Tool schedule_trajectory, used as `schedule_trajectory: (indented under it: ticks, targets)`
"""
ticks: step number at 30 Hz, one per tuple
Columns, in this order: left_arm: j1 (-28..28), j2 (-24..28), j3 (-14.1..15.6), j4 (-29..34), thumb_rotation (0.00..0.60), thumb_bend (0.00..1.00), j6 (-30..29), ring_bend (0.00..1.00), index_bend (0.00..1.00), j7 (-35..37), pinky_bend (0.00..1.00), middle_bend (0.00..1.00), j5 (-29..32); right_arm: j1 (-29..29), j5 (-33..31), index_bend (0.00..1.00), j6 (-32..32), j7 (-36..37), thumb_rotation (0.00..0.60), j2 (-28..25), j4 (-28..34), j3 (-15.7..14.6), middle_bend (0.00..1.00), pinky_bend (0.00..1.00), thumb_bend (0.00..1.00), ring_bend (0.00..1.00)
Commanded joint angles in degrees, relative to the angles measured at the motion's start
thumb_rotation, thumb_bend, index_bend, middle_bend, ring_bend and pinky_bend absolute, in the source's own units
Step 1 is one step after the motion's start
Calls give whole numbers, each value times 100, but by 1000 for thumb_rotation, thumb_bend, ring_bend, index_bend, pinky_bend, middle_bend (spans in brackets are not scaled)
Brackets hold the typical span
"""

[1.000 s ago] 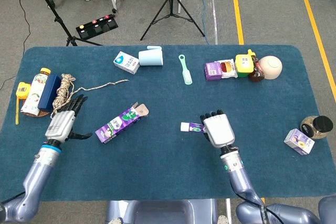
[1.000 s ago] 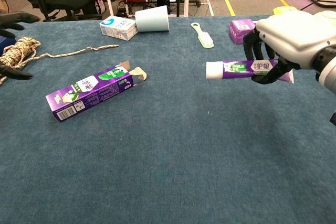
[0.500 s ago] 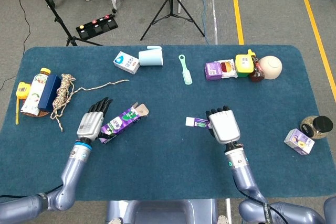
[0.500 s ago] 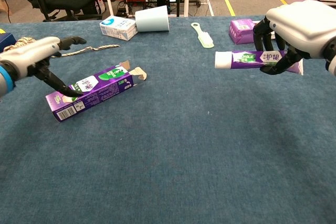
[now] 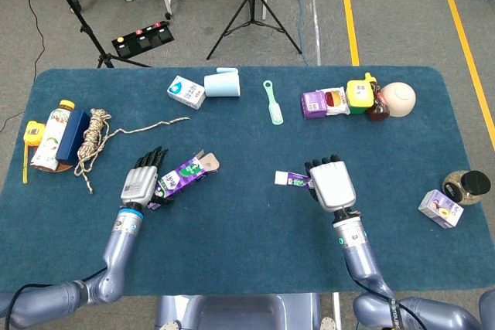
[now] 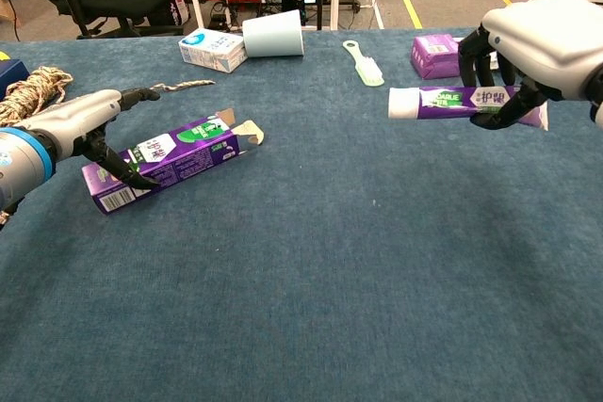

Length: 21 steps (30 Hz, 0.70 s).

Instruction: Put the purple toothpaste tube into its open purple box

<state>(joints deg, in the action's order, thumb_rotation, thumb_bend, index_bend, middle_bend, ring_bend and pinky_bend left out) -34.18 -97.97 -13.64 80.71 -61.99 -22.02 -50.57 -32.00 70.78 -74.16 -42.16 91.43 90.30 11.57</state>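
The purple toothpaste box (image 5: 184, 175) (image 6: 171, 161) lies on the blue table, its open flap end pointing up and right. My left hand (image 5: 141, 182) (image 6: 83, 129) sits over the box's closed left end, fingers stretched out past it and the thumb touching its front face. My right hand (image 5: 332, 184) (image 6: 545, 40) holds the purple toothpaste tube (image 5: 288, 180) (image 6: 445, 101) level above the table, white cap pointing left toward the box. A wide gap of bare cloth separates tube and box.
A coiled rope (image 5: 93, 135), bottle and blue carton stand at the left edge. A milk carton (image 5: 186, 92), pale blue cup (image 5: 223, 83) and green brush (image 5: 272, 101) lie at the back. Snack packs and a bowl (image 5: 400, 96) are back right, a jar (image 5: 466, 185) far right.
My left hand has swung right from beside the rope onto the box's closed end. My right hand has carried the tube slightly up and to the right.
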Motion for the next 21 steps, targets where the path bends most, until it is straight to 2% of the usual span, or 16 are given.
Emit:
schedule_trajectory:
  ticks: [1, 6, 9, 13, 15, 19, 21]
  targets:
    - [-62, -37, -57, -330, 600, 84, 121, 0, 0, 89, 73, 0, 24, 6, -15, 575, -10, 6, 600, -27, 13, 7, 591, 430, 501, 577]
    - [-117, -25, -66, -582, 600, 90, 273, 0, 0, 180, 73, 0, -14, 11, -30, 575, -19, 18, 600, -54, 39, 11, 591, 430, 501, 577]
    - [-213, 124, 24, -614, 600, 103, 585, 0, 0, 32, 74, 0, 30, 18, -25, 575, -27, 33, 600, -78, 72, 3, 591, 430, 503, 577]
    - [-316, 173, 64, -672, 600, 120, 677, 0, 10, 35, 157, 0, -159, 26, 11, 578, -45, 39, 600, -112, 121, -22, 594, 429, 505, 578]
    - [-326, 159, 70, -698, 600, 130, 652, 21, 81, 123, 230, 35, -279, 34, 39, 580, -59, 39, 600, -130, 145, -40, 595, 430, 507, 579]
    - [-314, 109, 133, -779, 600, 156, 461, 212, 344, 163, 442, 260, -536, 67, 129, 582, -109, 55, 600, -191, 210, -93, 597, 430, 510, 580]
    - [-311, 84, 157, -793, 600, 166, 407, 275, 415, 49, 509, 326, -513, 85, 159, 583, -118, 74, 600, -217, 229, -121, 597, 430, 512, 580]
